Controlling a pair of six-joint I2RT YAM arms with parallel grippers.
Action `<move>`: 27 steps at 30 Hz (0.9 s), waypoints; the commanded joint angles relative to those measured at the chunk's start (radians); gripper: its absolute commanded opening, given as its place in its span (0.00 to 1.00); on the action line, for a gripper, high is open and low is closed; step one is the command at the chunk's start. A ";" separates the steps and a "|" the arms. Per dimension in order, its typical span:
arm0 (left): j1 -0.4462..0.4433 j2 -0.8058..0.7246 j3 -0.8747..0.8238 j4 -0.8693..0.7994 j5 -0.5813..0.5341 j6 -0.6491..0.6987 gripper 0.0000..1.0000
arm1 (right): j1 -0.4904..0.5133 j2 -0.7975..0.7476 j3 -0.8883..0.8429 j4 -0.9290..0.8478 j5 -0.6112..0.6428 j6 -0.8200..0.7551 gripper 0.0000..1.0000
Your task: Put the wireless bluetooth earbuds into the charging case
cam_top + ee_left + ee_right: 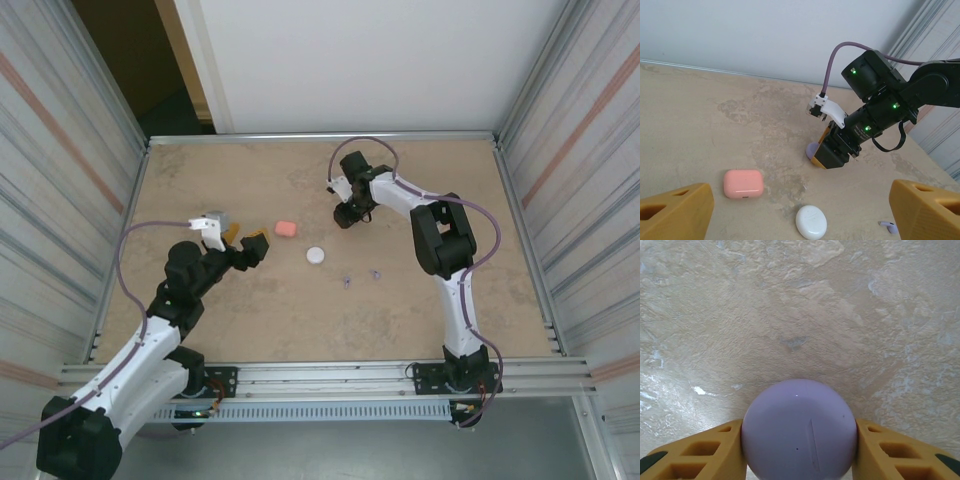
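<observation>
Two purple earbuds [347, 281] [375, 272] lie loose on the table right of centre; one purple earbud [888, 226] shows by my left gripper's right finger. The coral-red and white earbuds are out of view. My right gripper [799, 440] is shut on a round purple charging case [799, 430], holding it down at the table surface. From the top, that right gripper [346, 217] sits at the back middle. My left gripper [250, 248] hangs open and holds nothing, facing a pink case [743, 183] and a white case [811, 222].
The pink case [286, 229] and the white case [316, 255] lie between the two grippers. Metal rails [320, 137] border the tan table, with corrugated walls left and right. Bare tabletop [440, 310] spreads at the front.
</observation>
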 commanded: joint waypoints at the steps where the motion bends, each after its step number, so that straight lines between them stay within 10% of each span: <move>1: 0.007 -0.019 -0.005 -0.017 -0.010 0.022 0.90 | 0.006 -0.014 -0.009 -0.020 0.015 -0.010 0.44; 15: 0.007 0.040 0.071 -0.114 0.074 0.016 0.90 | 0.035 -0.458 -0.386 0.282 -0.003 0.008 0.44; 27: 0.007 0.081 0.145 -0.106 0.203 -0.074 0.88 | 0.177 -0.794 -0.629 0.480 -0.058 -0.274 0.44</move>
